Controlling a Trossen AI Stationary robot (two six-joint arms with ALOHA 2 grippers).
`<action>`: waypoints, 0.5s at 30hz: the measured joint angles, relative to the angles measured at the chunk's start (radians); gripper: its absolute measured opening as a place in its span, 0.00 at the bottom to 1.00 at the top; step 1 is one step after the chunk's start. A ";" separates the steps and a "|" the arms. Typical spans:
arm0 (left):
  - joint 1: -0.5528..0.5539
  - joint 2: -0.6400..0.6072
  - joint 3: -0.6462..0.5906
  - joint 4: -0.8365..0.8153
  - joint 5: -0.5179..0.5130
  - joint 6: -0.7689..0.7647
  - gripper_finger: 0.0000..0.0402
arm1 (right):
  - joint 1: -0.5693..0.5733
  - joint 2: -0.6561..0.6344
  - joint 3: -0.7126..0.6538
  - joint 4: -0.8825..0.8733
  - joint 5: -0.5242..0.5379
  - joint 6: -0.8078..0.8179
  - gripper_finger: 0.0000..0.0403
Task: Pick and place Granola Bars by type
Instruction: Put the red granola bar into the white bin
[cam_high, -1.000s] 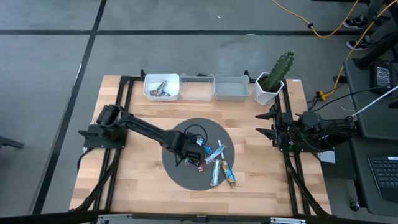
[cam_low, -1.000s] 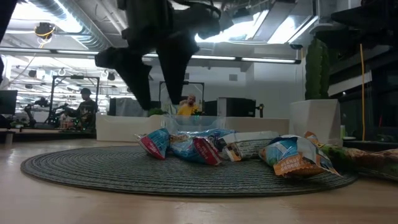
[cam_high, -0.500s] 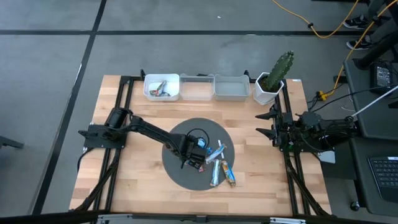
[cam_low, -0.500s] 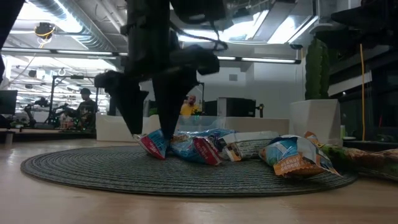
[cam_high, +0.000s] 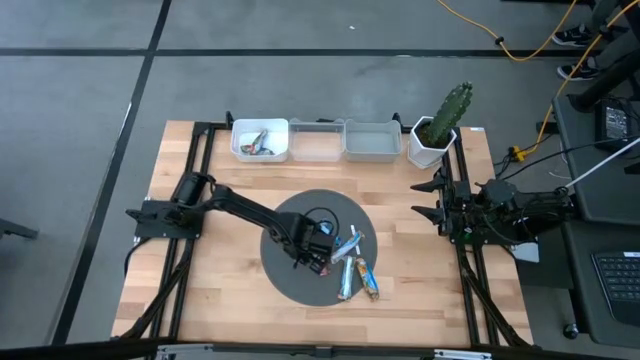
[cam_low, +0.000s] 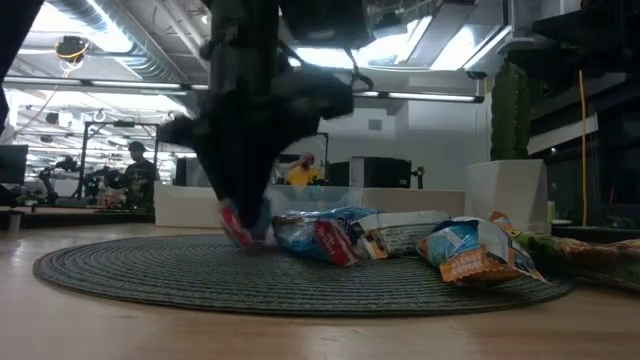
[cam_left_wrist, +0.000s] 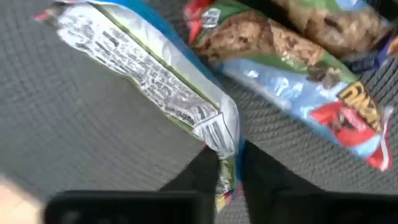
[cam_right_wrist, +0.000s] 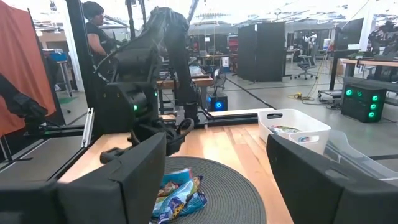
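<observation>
Several foil-wrapped granola bars (cam_high: 350, 265) lie in a loose pile on a round dark mat (cam_high: 300, 210) at the table's middle. My left gripper (cam_high: 312, 262) stands over the left side of the pile, shut on one bar (cam_left_wrist: 143, 62), silver with green and blue edges. In the low view it stands down at the mat (cam_low: 240, 225). My right gripper (cam_high: 432, 198) waits open and empty at the table's right edge; its wrist view (cam_right_wrist: 217, 146) looks across at the mat. My left gripper pinches the crimped end (cam_left_wrist: 225, 155) of the silver, green and blue bar between its two fingers. The fingers come from above, pointing down at the mat. The rest of the bar (cam_low: 237, 230) lies on the mat, stretching away from the fingers.
One white bin and two clear bins stand in a row at the far edge: the left one (cam_high: 261, 140) holds a few bars, then the middle (cam_high: 316, 140) and right (cam_high: 372, 140) ones. A potted cactus (cam_high: 440, 125) stands at the far right. More bars (cam_low: 470, 250) lie right of the gripper.
My left gripper has come down onto the mat at the left side of the pile, its open fingers straddling a bar's end, and has shut on it. The bar stays on the mat.
</observation>
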 joint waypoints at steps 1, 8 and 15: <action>0.000 -0.009 0.010 -0.014 0.001 0.000 0.05 | 0.000 0.000 0.000 0.000 0.000 0.000 0.69; -0.005 -0.168 0.124 -0.226 -0.154 -0.032 0.03 | 0.000 0.000 0.000 0.000 0.001 -0.001 0.69; -0.057 -0.421 0.276 -0.297 -0.675 0.077 0.02 | 0.000 0.000 0.000 0.000 0.010 -0.004 0.69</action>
